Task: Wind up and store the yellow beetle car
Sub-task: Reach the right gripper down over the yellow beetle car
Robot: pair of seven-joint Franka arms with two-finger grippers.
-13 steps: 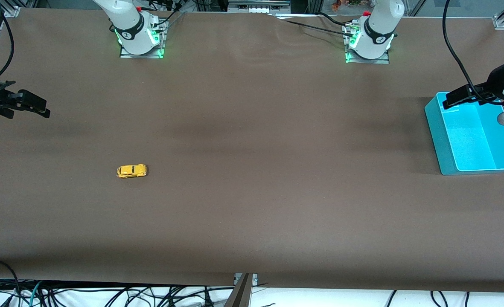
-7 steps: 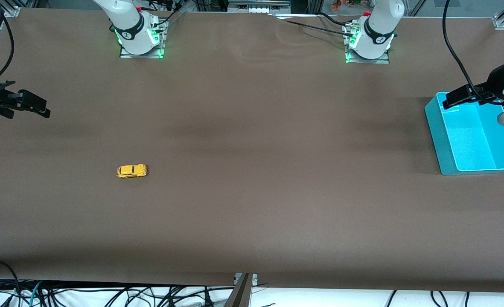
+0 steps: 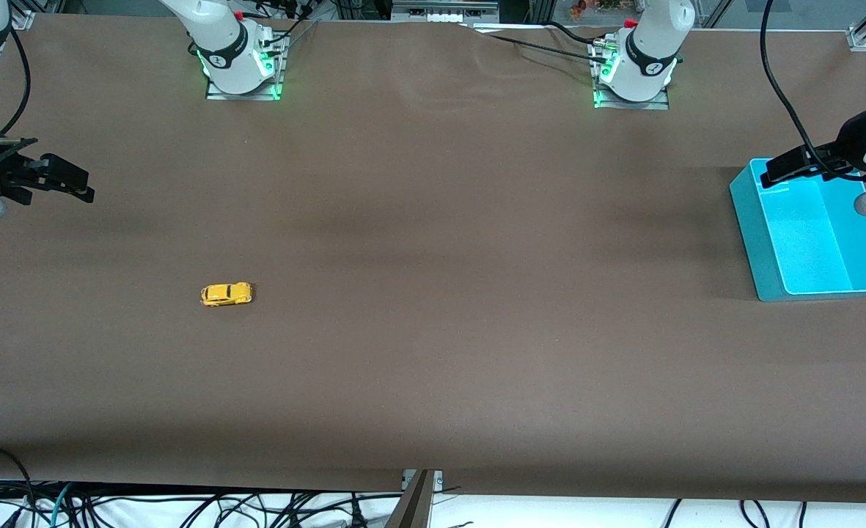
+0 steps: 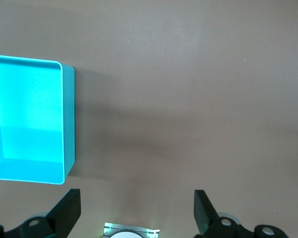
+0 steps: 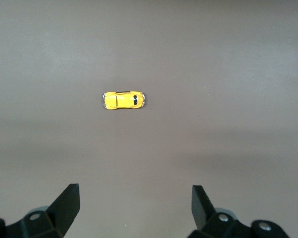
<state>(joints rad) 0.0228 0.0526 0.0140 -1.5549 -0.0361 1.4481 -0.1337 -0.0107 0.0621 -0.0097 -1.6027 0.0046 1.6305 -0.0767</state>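
The car [image 3: 226, 294], a tiny bright yellow beetle-shaped toy with dark windows, sits alone on its wheels on the brown bench [image 3: 433, 352], toward the right arm's end and nearer the front camera than either arm's base. In the right wrist view the car [image 5: 124, 100] lies broadside between the two spread fingertips, well apart from them. Judged by its look, it is a light, rigid toy with a smooth, glossy, rounded shell that could slip out of a pinch, and free-rolling wheels that would let it scoot away if nudged end-on. The surest hold appears to be across its flat flanks at mid-body, low by the doors, with the fingers closing squarely so it neither rolls nor pops upward; a firm but gentle squeeze should do for so small a thing. The right end effector [image 3: 66, 180] hovers over the bench edge at its own end, wide open and empty, well apart from the car. The left end effector [image 3: 788, 167] waits over the rim of the turquoise bin [image 3: 751, 220] at the left arm's end, its fingers [image 4: 69, 210] likewise spread wide and holding nothing. The bin [image 4: 69, 124] shows nothing inside it and stands well apart from the car
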